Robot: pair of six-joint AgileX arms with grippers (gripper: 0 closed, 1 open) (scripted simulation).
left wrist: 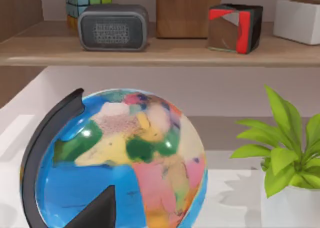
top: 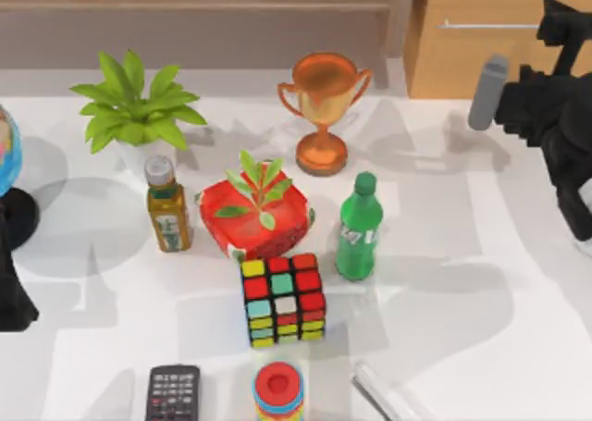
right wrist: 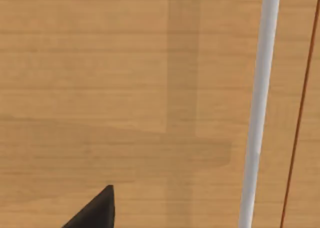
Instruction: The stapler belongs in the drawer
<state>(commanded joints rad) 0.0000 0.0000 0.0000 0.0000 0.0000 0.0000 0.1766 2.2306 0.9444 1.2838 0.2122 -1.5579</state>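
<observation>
Cluttered surface (top: 462, 301); right end effector (top: 555, 32), grip state unclear, should square onto the closed drawer (top: 481, 60) handle (right wrist: 257, 107) before pulling.

White tabletop (top: 481, 347). Light tan drawer (top: 481, 60) with a silver handle (top: 486, 24). Whitish-grey stapler (top: 384, 393). Red gift box (top: 277, 219), green bottle (top: 359, 229), copper trophy (top: 324, 97), multicoloured puzzle cube (top: 283, 301), blue patchwork globe (left wrist: 120, 163).

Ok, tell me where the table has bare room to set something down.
The widest bare patch of the table lies right of the green bottle, above the stapler, reaching the right arm's gripper near the drawer. A smaller patch lies left of the puzzle cube, below the oil bottle. The middle is crowded: plant, trophy, red box.
</observation>
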